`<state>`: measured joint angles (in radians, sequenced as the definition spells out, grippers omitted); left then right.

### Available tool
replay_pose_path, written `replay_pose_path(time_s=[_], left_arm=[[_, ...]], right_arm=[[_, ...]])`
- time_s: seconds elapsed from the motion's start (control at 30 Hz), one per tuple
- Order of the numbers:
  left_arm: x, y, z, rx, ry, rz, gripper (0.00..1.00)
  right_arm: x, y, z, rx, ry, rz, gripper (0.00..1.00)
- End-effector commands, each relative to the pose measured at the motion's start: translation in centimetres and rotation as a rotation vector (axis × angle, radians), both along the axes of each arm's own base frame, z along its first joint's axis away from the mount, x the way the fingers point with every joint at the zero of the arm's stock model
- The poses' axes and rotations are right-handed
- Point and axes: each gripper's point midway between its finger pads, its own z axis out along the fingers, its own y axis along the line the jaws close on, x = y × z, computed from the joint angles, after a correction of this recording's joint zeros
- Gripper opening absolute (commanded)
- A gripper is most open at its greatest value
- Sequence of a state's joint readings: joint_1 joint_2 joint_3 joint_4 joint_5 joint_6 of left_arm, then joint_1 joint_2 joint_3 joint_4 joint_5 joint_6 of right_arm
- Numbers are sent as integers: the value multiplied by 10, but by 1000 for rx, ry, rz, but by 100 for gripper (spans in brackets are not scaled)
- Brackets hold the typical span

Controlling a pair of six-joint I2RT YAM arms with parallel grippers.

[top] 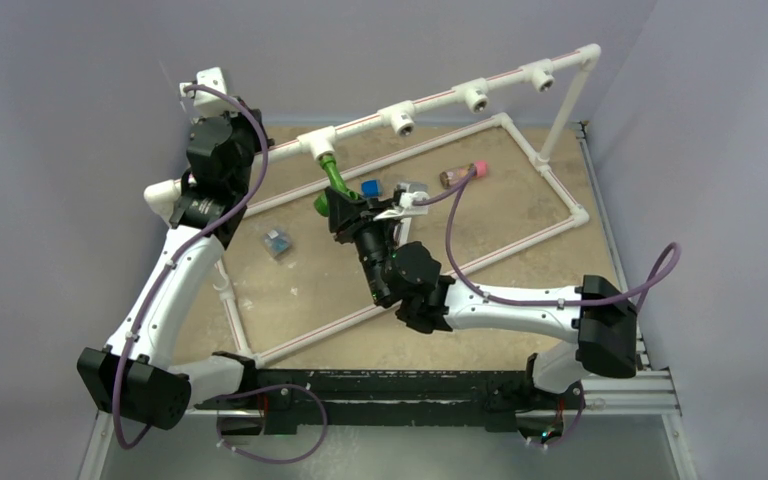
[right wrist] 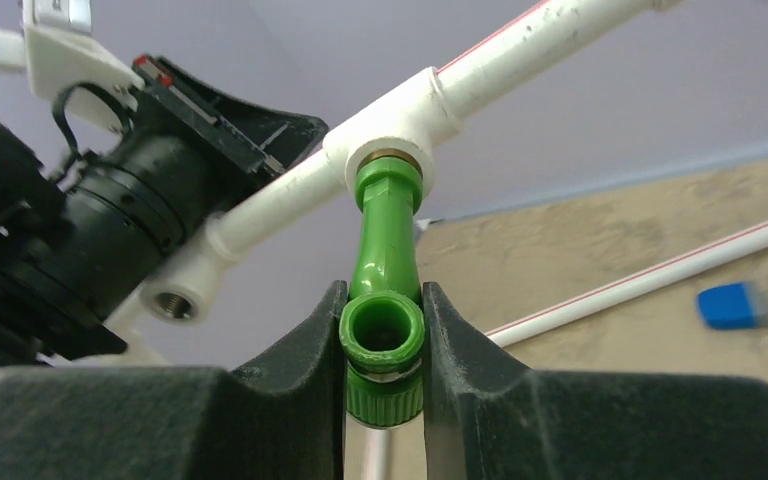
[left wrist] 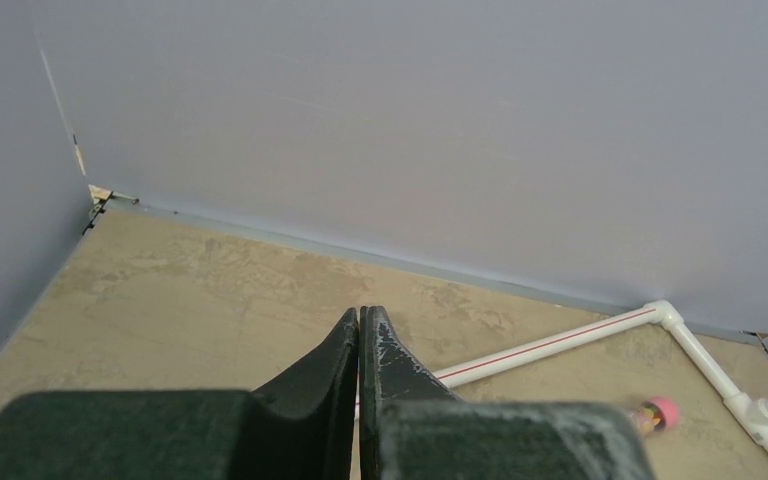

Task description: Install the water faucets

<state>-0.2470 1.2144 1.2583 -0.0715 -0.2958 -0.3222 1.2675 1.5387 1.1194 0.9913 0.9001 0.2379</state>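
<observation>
A small bright green plastic faucet [top: 329,177] [right wrist: 384,245] hangs from the raised white plastic pipe rail [top: 440,100] [right wrist: 530,45] at the far side of the tan bench [top: 290,290]. Its upper end sits in the downward socket of the second white tee fitting [top: 317,142] [right wrist: 392,122] from the left, where a brass-coloured ring shows at the socket mouth. The right jaws are clamped on the faucet's lower end, one pad pressed to each side of the round green collar, whose open mouth faces the right wrist camera. The faucet leans slightly away from upright.

The left jaws are pressed together with nothing between them, raised near the rail's left end and aimed toward the back wall. Four more tee fittings along the rail stand open.

On the bench inside the low white pipe frame [top: 550,180] [left wrist: 560,340] lie a small blue block [top: 370,187] [right wrist: 728,305], a pink-capped tube [top: 463,174] [left wrist: 652,412] and a small clear-and-blue piece [top: 277,242], all apart from the faucet
</observation>
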Motion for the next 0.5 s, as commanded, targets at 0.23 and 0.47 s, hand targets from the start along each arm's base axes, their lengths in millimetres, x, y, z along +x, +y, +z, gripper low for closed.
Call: replay_pose_path(time_s=[0.23,0.47], left_arm=[[-17,-4,-114,78,368,-39,0],[-17,-6,-116,76,373,-46,0]], right_arm=[[-6,-7,64,838,270,363,0],[-9,-5,64,893,325,425,7]])
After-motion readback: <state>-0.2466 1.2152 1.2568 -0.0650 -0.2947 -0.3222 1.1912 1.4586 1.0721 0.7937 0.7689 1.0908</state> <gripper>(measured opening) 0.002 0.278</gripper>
